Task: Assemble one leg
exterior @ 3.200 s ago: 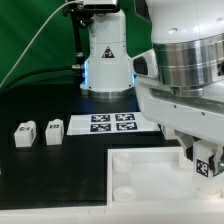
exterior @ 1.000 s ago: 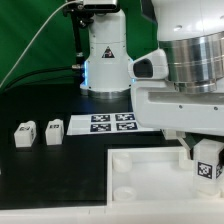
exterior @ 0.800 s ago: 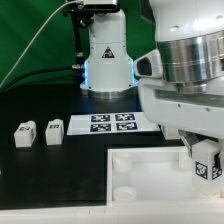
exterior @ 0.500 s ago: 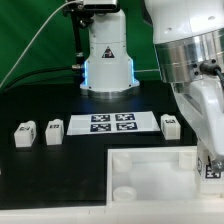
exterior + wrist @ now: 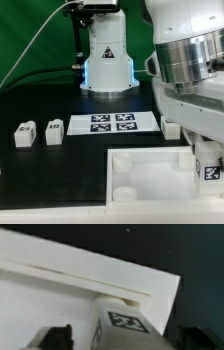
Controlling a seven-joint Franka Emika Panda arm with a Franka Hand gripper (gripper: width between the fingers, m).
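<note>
A leg (image 5: 208, 168), a small white block with a black-and-white tag, stands upright in the corner socket of the big white panel (image 5: 150, 172) at the exterior view's right. In the wrist view the leg (image 5: 122, 321) sits between my two dark fingers (image 5: 55, 336), with a gap showing on each side. My gripper (image 5: 205, 158) hangs over it, open around it (image 5: 125, 335). Two more legs (image 5: 24, 133) (image 5: 54, 130) lie at the left. A further leg (image 5: 170, 126) lies beside the marker board.
The marker board (image 5: 112, 123) lies on the black table behind the panel. The robot's white base (image 5: 105, 60) stands at the back. My arm's bulk hides the table's right side.
My hand has turned about its axis above the leg and swung back. The leg in the panel has stayed in place. The leg beside the marker board has come into sight.
</note>
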